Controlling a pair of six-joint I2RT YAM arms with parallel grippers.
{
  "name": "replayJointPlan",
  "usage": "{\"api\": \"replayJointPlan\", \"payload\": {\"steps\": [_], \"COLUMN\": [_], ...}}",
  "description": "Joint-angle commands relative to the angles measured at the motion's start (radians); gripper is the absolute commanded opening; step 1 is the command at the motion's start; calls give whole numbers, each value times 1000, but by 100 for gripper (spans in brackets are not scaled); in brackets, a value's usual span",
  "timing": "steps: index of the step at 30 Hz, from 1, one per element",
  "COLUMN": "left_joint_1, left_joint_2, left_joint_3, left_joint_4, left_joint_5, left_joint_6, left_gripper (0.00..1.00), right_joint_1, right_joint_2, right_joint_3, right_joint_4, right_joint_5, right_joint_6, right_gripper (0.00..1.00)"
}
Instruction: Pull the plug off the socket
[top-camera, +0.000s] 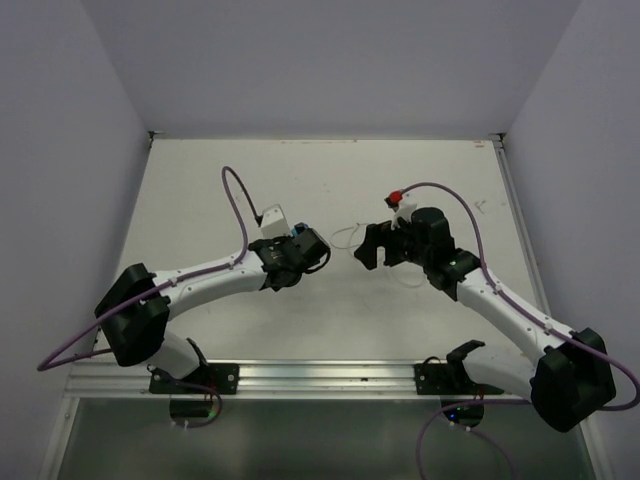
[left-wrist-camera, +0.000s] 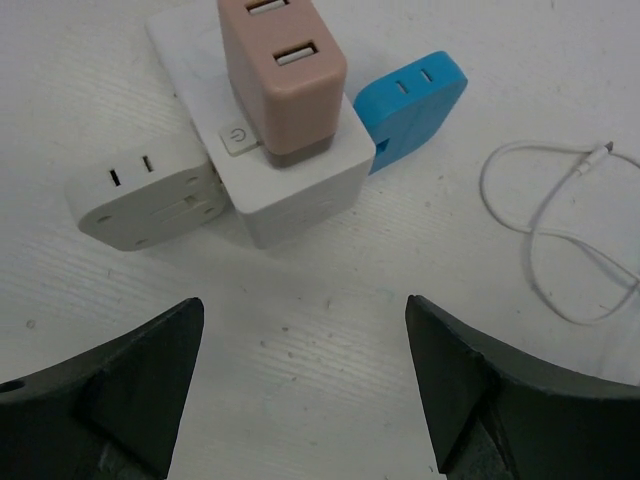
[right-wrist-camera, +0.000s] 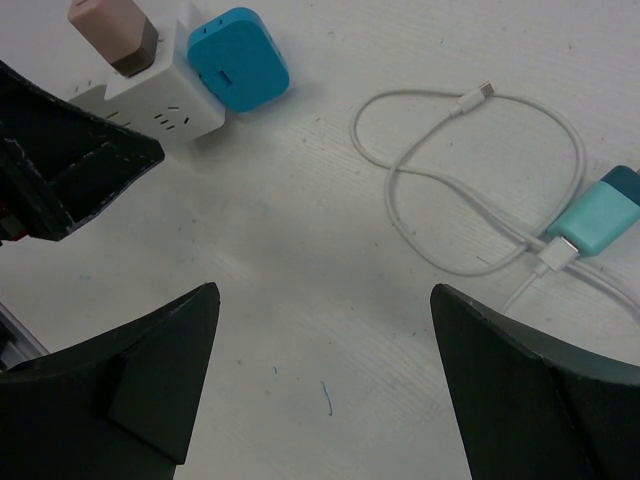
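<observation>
The socket (left-wrist-camera: 295, 175) is a white block lying on the table just ahead of my left gripper (left-wrist-camera: 300, 305), which is open and empty and does not touch it. A pink plug (left-wrist-camera: 282, 75) is stuck in its top face, a blue plug (left-wrist-camera: 412, 100) in its right face, and a rounded white plug (left-wrist-camera: 140, 190) in its left. My right gripper (right-wrist-camera: 325, 290) is open and empty over bare table, well short of the socket (right-wrist-camera: 165, 100). In the top view the socket (top-camera: 270, 222) is mostly hidden by my left gripper (top-camera: 312, 250).
A loose white cable (right-wrist-camera: 470, 180) loops on the table at the right and ends at a teal charger (right-wrist-camera: 600, 215). It also shows in the left wrist view (left-wrist-camera: 560, 230). Walls close in the table.
</observation>
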Motion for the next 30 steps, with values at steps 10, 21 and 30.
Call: {"api": "replayJointPlan", "payload": {"steps": [10,21,30], "left_joint_1": [0,49,81], "left_joint_2": [156,259,293], "left_joint_3": [160,211,222], "left_joint_4": [-129,-139,-140], "left_joint_5": [-222,-197,-191], "left_joint_6": [-170,-199,-199], "left_gripper": [85,84,79], "right_joint_1": [5,3,3], "right_joint_2": [-50,-63,-54], "right_joint_3": [-47,-64,-66], "right_joint_4": [46,59,62], "right_joint_5": [0,-7,-17], "right_joint_6": [1,-6,-8], "right_gripper": [91,91,91]}}
